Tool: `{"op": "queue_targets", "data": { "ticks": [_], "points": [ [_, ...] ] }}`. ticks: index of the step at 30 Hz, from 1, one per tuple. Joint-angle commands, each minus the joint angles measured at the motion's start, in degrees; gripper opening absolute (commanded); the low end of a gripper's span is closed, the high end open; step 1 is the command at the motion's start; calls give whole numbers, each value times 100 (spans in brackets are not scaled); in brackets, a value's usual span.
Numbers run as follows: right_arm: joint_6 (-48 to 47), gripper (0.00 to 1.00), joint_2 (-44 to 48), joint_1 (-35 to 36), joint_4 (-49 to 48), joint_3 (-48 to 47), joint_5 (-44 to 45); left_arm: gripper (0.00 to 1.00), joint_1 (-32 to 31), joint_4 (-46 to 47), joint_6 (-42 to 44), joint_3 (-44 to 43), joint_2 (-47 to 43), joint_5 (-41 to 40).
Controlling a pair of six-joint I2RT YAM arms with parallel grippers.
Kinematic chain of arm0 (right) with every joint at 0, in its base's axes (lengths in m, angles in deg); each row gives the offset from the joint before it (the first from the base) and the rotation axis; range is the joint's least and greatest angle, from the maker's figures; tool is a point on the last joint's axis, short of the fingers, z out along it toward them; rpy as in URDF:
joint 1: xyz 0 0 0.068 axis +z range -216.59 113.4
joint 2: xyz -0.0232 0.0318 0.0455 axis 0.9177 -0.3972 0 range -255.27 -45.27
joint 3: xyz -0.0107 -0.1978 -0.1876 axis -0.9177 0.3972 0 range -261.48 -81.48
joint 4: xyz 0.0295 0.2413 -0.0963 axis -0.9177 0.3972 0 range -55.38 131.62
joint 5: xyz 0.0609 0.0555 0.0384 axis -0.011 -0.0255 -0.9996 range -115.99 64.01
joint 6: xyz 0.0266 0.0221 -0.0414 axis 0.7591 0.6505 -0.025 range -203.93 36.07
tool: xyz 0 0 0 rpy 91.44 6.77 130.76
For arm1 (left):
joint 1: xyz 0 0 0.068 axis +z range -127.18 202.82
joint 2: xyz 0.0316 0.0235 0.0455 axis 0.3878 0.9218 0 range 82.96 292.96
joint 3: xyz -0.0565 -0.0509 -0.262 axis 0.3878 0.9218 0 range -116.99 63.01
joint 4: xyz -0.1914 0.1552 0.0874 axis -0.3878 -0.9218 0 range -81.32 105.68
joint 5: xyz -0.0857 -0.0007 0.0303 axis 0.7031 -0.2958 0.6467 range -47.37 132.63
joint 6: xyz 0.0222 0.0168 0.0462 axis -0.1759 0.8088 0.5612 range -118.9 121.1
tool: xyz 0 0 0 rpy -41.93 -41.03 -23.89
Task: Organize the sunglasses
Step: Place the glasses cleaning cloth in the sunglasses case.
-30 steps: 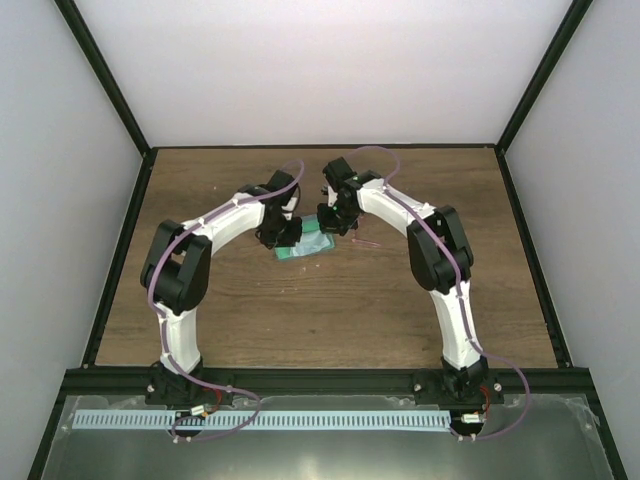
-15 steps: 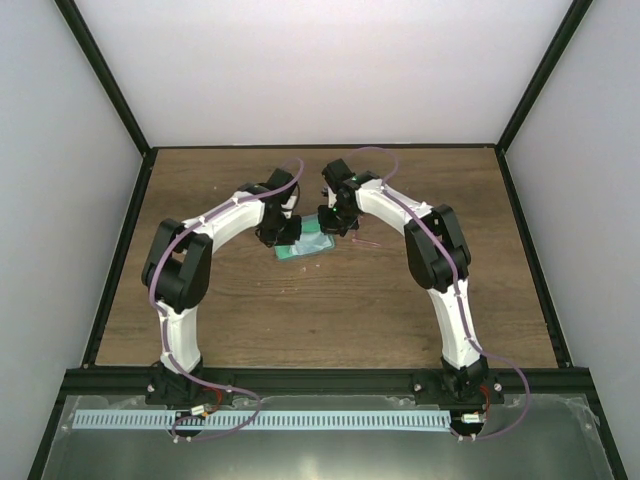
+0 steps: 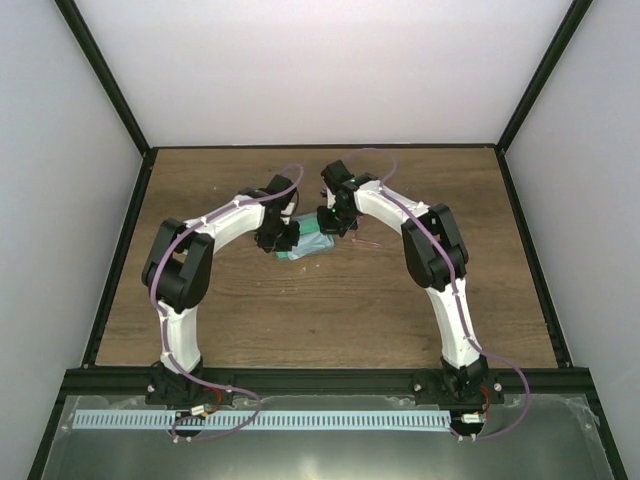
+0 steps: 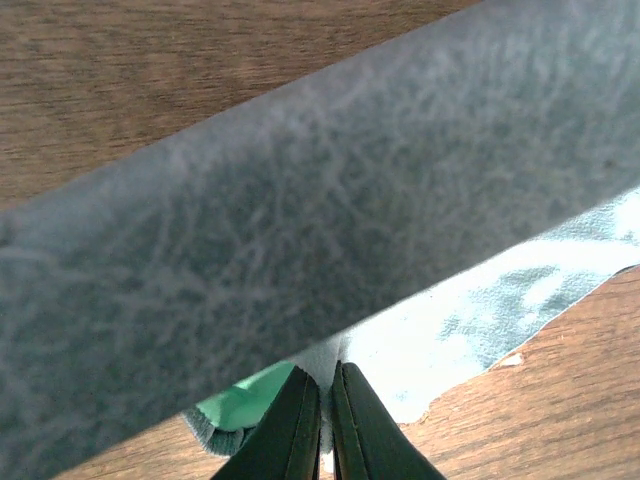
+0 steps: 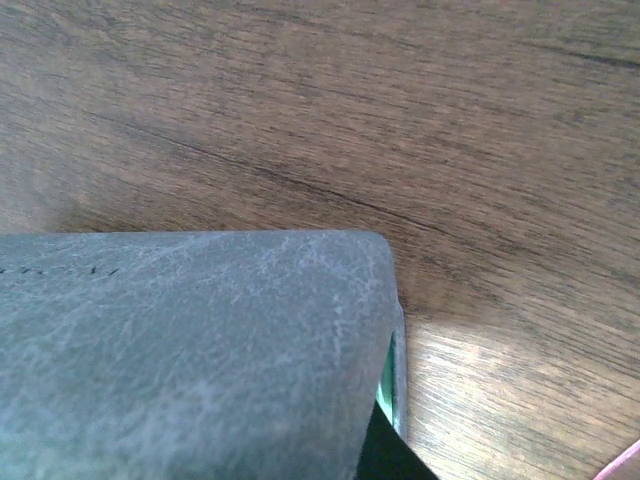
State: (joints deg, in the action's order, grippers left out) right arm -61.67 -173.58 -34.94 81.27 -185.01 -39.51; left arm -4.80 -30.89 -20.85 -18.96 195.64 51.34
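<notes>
The teal-blue case [image 3: 305, 247] lies mid-table between both grippers, its lid raised. In the left wrist view the grey-blue lid [image 4: 300, 220] crosses the frame, with green lining [image 4: 240, 405] under it. My left gripper [image 4: 326, 425] is shut on an edge of the light-blue cloth [image 4: 480, 310] at the case's opening. My right gripper [image 3: 335, 220] holds the lid [image 5: 180, 350]; one dark finger [image 5: 385, 455] shows under it beside the green lining [image 5: 388, 370]. The pinkish-red sunglasses [image 3: 366, 241] lie on the table just right of the case; a pink tip [image 5: 625, 462] shows in the right wrist view.
The wooden table [image 3: 330, 310] is walled by white panels and a black frame. Both arms arch inward over the table's middle.
Both grippers have stayed almost in place at the case, the left one edging slightly left. The case and cloth stay held; the sunglasses have not moved.
</notes>
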Motion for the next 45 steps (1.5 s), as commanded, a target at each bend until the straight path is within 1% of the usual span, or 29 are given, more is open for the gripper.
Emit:
{"op": "queue_targets", "data": {
  "ticks": [1, 8, 22, 24, 26, 27, 30, 31, 34, 38, 42, 45],
  "points": [
    [-87, 1, -49, 59, -154, -217, -24, 4, 32, 68, 26, 40, 14, -115],
    [-134, 1, 42, 60, -260, -75, -39, 4, 37, 57, -1, 4, 83, -370],
    [-252, 1, 84, 60, -293, 63, -66, 4, 48, 16, -106, -243, 305, -624],
    [-263, 1, 102, 59, -309, 106, -79, 6, 44, 7, -131, -270, 314, -681],
    [-274, 1, 126, 59, -322, 149, -84, 11, 37, -13, -133, -314, 343, -694],
    [-284, 3, 140, 60, -331, 168, -74, 14, 41, -26, -138, -331, 362, -687],
    [-305, 19, 225, 60, -369, 237, -22, 18, 38, -52, -157, -322, 394, -669],
    [-302, 23, 266, 60, -386, 264, 18, 20, 44, -65, -165, -319, 389, -675],
    [-312, 31, 397, 60, -430, 329, 75, 26, 40, -59, -180, -242, 325, -693],
    [-285, 35, 590, 55, -506, 409, 53, 31, 37, -58, -211, -152, 172, -762],
    [-262, 40, 781, 55, -591, 495, -73, 31, 34, -72, -234, -140, -16, -709],
    [-227, 41, 904, 59, -625, 576, -106, 31, 24, -79, -263, -144, -189, -614]
  ]
}}
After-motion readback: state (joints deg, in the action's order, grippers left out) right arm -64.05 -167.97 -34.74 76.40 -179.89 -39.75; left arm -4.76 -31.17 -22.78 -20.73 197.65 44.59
